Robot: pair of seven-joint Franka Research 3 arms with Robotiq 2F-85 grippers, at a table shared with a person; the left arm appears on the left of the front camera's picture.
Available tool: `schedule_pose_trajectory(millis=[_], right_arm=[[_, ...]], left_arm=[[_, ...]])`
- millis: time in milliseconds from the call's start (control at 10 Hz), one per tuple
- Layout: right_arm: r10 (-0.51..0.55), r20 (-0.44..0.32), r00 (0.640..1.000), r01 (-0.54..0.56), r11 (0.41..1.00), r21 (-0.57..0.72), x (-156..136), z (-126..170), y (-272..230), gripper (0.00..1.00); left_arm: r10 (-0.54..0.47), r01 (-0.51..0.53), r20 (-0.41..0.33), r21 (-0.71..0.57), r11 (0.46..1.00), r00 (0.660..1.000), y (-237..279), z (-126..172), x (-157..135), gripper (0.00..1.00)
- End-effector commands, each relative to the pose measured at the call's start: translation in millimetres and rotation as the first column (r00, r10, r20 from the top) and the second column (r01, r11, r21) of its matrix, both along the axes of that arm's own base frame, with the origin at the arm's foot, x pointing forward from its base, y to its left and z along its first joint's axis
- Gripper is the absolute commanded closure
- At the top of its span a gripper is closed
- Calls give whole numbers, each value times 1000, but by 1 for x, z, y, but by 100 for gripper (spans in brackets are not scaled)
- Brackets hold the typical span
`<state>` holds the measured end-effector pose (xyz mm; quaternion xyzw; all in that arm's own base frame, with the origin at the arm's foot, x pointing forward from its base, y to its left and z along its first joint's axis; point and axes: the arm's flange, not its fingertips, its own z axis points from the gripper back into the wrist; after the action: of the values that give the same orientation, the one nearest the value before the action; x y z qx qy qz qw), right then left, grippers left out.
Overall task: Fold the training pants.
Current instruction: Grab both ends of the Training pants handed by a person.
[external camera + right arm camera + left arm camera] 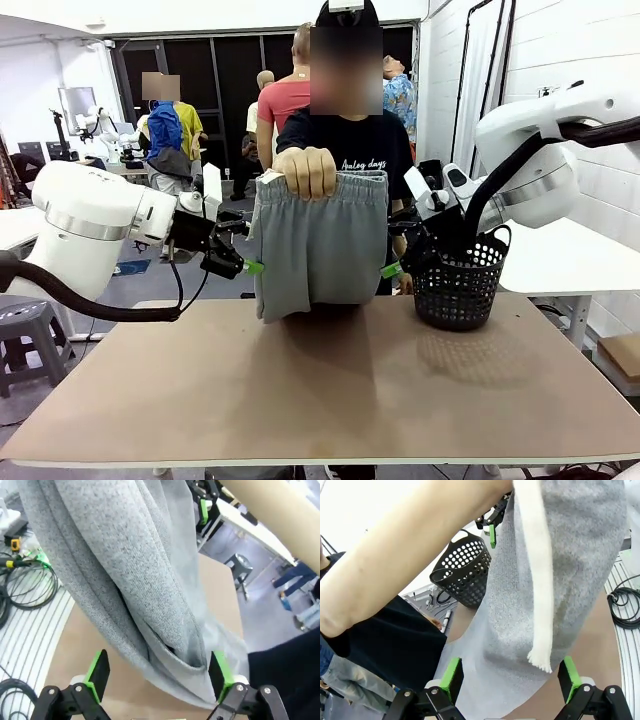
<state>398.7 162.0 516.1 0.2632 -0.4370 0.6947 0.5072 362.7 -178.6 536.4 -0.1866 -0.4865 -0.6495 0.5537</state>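
The left gripper [246, 263] and the right gripper [397, 264] both stand released, jaws spread wide and clamped on nothing. They sit at mid-height on opposite sides of the hanging cloth, the left one's green pad at the cloth's left edge and the right one's at its right edge. In each wrist view, grey fabric hangs between that gripper's two green pads (whether the pads actually touch it, I cannot tell).

The brown table [330, 400] spreads across the foreground, bare along its near half.

The training pants [320, 245] hang over the table's far side, light grey, bunched at the top and falling in a wide fold. Their lower end hangs above the tabletop.

A black perforated basket [460, 290] stands on the table's far right, just beside the pants and partly behind the right gripper.

The person's hand [305, 172] grips the gathered waistband from above, holding the garment up between the two arms.

In the left wrist view, the white drawstring [537, 580] lies flat down the grey cloth, its frayed end hanging free.
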Motion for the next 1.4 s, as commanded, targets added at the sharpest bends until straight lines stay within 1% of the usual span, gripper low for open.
schedule_pose_trajectory(millis=[0, 100, 200, 300, 500, 700, 900, 1100, 1200, 1300], right_arm=[[14, -8, 1000, -13, 1000, 21, 1, -3, 2, 0], [0, 0, 1000, 0, 1000, 0, 0, 0, 0, 0], [6, -43, 999, -5, 999, 35, -7, 5, -1, 0], [32, -61, 998, -28, 997, 73, -10, 5, 2, 0], [85, -57, 995, -78, 990, 115, -13, 1, 7, 0], [91, -65, 994, -82, 988, 129, -18, -4, 10, 0], [89, -46, 995, -80, 982, 169, -21, -9, 13, 0], [108, -41, 993, -98, 973, 208, -22, -10, 19, 0], [120, -48, 992, -106, 968, 226, -24, -11, 21, 0], [132, -52, 990, -116, 964, 239, -28, -11, 23, 0]], left_arm=[[-13, 13, 7, 1, 1000, 1000, 1, 0, 2, 0], [0, 0, 0, 0, 1000, 1000, 0, 0, 0, 0], [-4, 4, -8, -14, 1000, 1000, -3, 2, -6, 0], [-4, 4, -5, -42, 999, 1000, -8, 1, -8, 0], [-11, 10, -16, -88, 996, 1000, -13, -6, -6, 0], [-26, 22, -40, -100, 995, 999, -16, -9, -9, 0], [-78, 71, -50, -118, 990, 996, -19, -13, -15, 0], [-95, 86, -56, -151, 985, 994, -22, -14, -17, 0], [-91, 80, -64, -166, 983, 994, -26, -15, -20, 0], [-67, 53, -72, -184, 982, 995, -30, -15, -22, 0]])
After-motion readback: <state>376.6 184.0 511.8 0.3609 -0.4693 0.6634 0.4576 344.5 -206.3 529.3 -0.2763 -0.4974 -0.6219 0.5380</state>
